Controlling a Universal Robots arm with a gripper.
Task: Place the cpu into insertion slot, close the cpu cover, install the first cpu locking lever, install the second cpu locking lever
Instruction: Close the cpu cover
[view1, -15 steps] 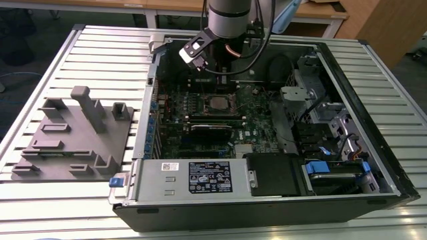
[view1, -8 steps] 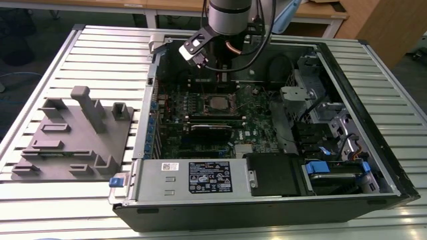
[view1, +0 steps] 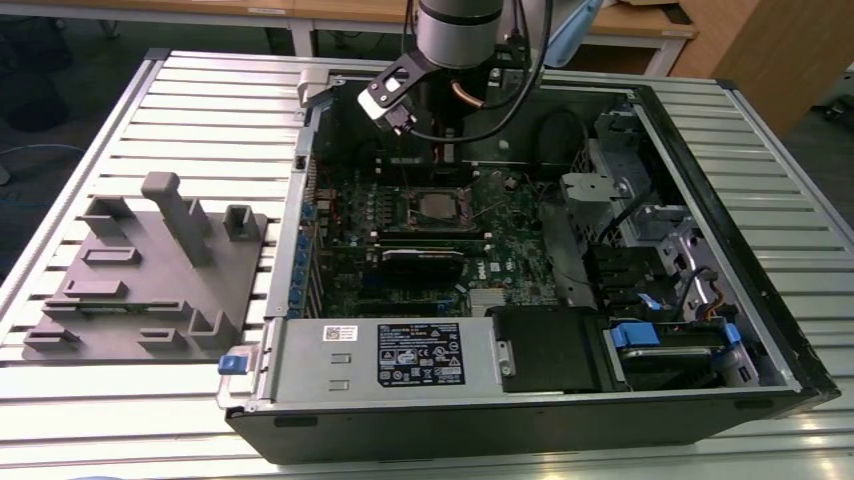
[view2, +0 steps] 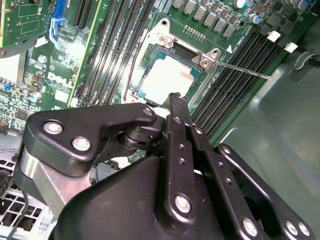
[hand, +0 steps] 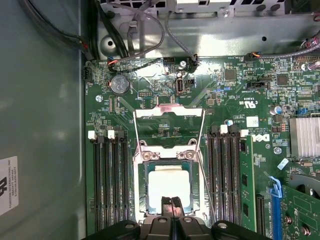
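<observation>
The cpu (hand: 169, 186) lies flat in the insertion slot (hand: 142, 186) on the green motherboard, its pale silver top showing in both wrist views (view2: 167, 75) and in the exterior view (view1: 435, 206). The cpu cover (hand: 170, 112) looks swung up and open on its hinge, with the board visible through its cut-out. Two thin locking levers (view2: 242, 71) (view2: 130, 75) stick out unlatched beside the socket. My gripper (hand: 171, 204) is shut, its two fingertips pressed together just over the chip's near edge, with nothing visible between them. Whether they touch the chip I cannot tell.
Rows of black memory slots (hand: 109, 185) flank the socket on both sides. The case wall (hand: 40, 100) and cables (hand: 135, 35) are close by. A power supply (view1: 400, 355) fills the case's front. A grey fixture block (view1: 147, 270) sits at the exterior view's left.
</observation>
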